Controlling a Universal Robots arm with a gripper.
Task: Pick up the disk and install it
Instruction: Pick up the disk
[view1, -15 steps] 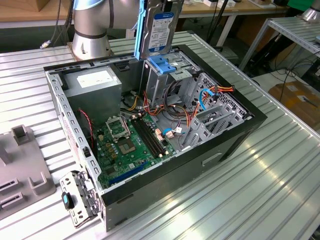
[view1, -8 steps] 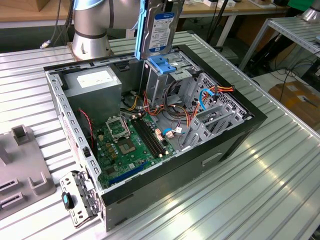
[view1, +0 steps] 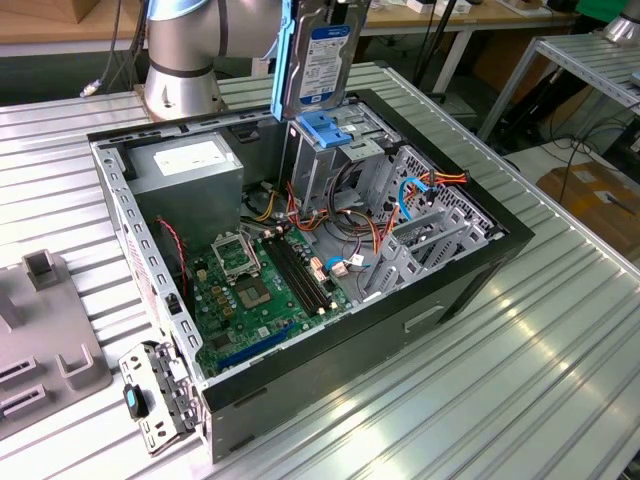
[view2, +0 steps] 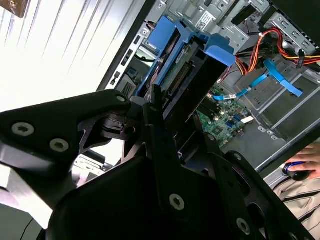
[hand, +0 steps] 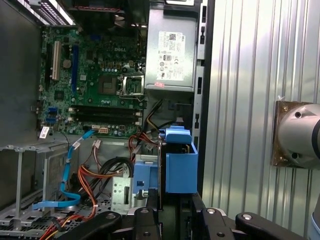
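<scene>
Above the drive cage (view1: 335, 165) at the far end of the open computer case (view1: 450, 290) on the worktop (view1: 520, 380), the disk (view1: 318, 55) hangs upright, the gripper (view2: 175, 120) closed on its upper end. It looks stiff and weighty for its size (shock-sensitive too, I'd judge), so the metal body is the place to hold, not the springy blue rails.

Computer case (view1: 450, 300) on the table (view1: 520, 400), arm base (view1: 180, 70) behind it, fixture (view1: 40, 340) on the table at the exterior view's left; inside, motherboard (view1: 255, 290) on the floor, power supply (view1: 190, 165) behind it, drive cage (view1: 330, 170) to the exterior view's right, disk (view1: 325, 55) upright in the hand (hand: 175, 210) just above that cage.
</scene>
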